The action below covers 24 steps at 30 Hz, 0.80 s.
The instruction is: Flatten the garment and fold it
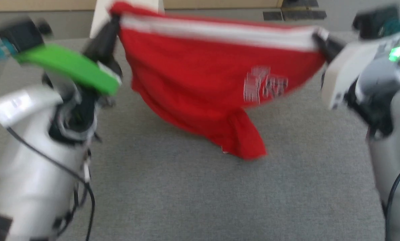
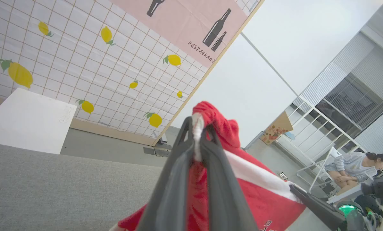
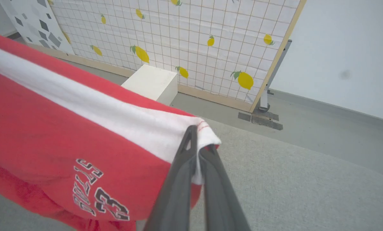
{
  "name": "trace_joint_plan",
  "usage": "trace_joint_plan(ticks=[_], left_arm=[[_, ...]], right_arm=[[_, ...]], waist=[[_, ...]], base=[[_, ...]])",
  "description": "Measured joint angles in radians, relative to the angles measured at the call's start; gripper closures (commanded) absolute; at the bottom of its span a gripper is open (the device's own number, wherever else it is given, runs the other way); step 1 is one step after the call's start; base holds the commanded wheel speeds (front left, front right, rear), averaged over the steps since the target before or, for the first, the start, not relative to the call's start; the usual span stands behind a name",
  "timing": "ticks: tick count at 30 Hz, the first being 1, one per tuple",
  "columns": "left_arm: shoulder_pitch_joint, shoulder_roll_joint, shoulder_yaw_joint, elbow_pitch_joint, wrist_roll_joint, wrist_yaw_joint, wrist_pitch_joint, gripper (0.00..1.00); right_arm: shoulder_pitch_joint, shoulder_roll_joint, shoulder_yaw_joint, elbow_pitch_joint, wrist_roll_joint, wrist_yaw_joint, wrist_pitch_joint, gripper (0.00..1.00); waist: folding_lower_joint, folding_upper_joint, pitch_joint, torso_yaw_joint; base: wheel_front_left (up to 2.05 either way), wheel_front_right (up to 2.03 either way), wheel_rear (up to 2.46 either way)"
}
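**Shorts held up and stretched, no fold made yet**

You have the red basketball shorts hanging in the air between both arms, pulled taut along a white side stripe. Your left end effector is clamped on one end of that striped edge, with fabric pinched between its fingers in the left wrist view. Your right end effector is clamped on the other end, nipping a white corner. Below the stripe the cloth sags in a loose pouch. Its bunched lowest tip seems to reach the grey counter, though blur in the head view leaves that uncertain. The "BULLS 23" print faces the robot. I judge this as mid-flattening: the shorts are spread but not laid down. Lowering them flat, smoothing them, and every fold remain to be done.
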Motion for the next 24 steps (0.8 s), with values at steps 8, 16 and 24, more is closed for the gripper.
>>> trace_joint_plan(ticks=[8,16,24], left_arm=[[-0.346,-0.023,0.063,0.171,0.028,0.025,-0.044,1.00],[-0.540,-0.050,0.101,0.245,0.069,-0.023,-0.168,1.00],[-0.414,-0.029,0.001,0.309,0.118,-0.066,-0.119,1.00]], right_arm=[[-0.345,0.012,-0.025,0.142,-0.026,0.001,-0.136,1.00],[-0.561,0.031,-0.041,0.232,-0.107,0.001,-0.364,1.00],[-0.463,-0.019,0.046,0.299,-0.049,0.001,-0.381,1.00]], waist=[[0.0001,0.0000,0.106,-0.040],[0.0002,0.0000,0.198,-0.084],[0.0002,0.0000,0.216,-0.099]], base=[[0.00,0.00,0.00],[0.00,0.00,0.00],[0.00,0.00,0.00]])
